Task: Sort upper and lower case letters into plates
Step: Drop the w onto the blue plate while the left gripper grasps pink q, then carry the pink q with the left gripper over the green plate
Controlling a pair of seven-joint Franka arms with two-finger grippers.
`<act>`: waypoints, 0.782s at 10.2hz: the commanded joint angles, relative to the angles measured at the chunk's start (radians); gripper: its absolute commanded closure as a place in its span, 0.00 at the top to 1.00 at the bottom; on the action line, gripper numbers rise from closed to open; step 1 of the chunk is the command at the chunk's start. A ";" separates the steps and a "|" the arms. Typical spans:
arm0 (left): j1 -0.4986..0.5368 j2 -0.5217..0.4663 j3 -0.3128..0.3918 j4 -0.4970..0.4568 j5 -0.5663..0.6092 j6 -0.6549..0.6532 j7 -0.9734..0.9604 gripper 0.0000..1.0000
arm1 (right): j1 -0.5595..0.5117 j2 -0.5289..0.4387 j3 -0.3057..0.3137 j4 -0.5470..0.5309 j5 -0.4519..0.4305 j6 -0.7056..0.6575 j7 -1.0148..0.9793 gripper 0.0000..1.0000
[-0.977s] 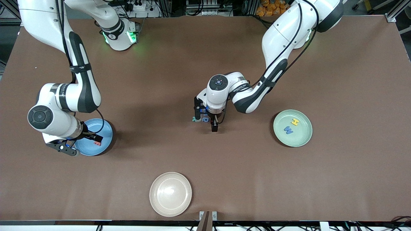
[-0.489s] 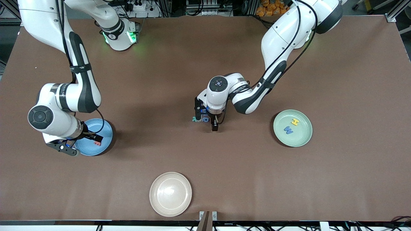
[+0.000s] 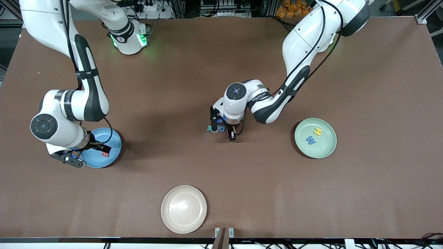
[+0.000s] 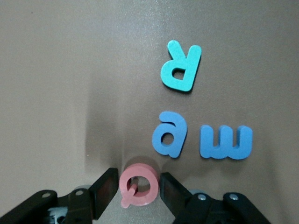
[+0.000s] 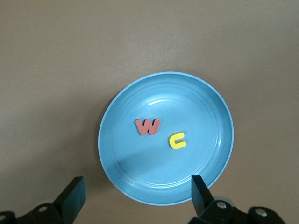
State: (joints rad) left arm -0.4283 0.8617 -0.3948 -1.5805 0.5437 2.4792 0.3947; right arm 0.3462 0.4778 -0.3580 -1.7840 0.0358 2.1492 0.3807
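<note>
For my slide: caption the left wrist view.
Left gripper jaws closing around a pink letter beside blue and teal letters.

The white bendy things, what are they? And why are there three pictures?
They are two robot arms working at a brown table. The big picture comes from a camera high up across the table. The two small pictures come from cameras on the arms' wrists, each looking down past its own claw. The left claw is closing around a pink letter lying on the table, beside a teal R, a blue a and another blue letter. The right claw hangs open over the blue plate, which holds a red w and a yellow c. The mint plate holds a yellow H and a blue W. A cream plate sits nearest the high camera.
</note>
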 commanded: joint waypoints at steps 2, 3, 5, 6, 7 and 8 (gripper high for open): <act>-0.001 0.003 0.007 -0.010 0.019 0.004 -0.027 0.25 | -0.015 -0.015 0.013 -0.014 -0.017 0.001 0.004 1.00; 0.002 -0.001 0.007 -0.007 0.009 -0.015 -0.025 0.24 | -0.013 -0.015 0.013 -0.012 -0.019 0.000 0.004 1.00; 0.008 -0.015 0.005 -0.003 0.004 -0.058 -0.025 0.20 | -0.004 -0.015 0.016 -0.009 -0.014 -0.002 0.010 1.00; 0.011 -0.021 0.004 0.000 0.004 -0.077 -0.022 0.19 | 0.000 -0.015 0.019 -0.008 -0.010 -0.002 0.010 1.00; 0.023 -0.030 0.001 0.000 0.002 -0.101 -0.020 0.19 | 0.008 -0.015 0.019 -0.006 -0.005 -0.002 0.012 1.00; 0.040 -0.041 -0.006 0.000 -0.008 -0.123 -0.022 0.19 | 0.013 -0.015 0.020 -0.006 -0.004 -0.002 0.012 1.00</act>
State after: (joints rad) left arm -0.4115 0.8435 -0.3956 -1.5684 0.5425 2.3983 0.3889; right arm 0.3550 0.4778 -0.3450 -1.7846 0.0360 2.1492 0.3817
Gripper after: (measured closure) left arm 0.612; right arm 0.000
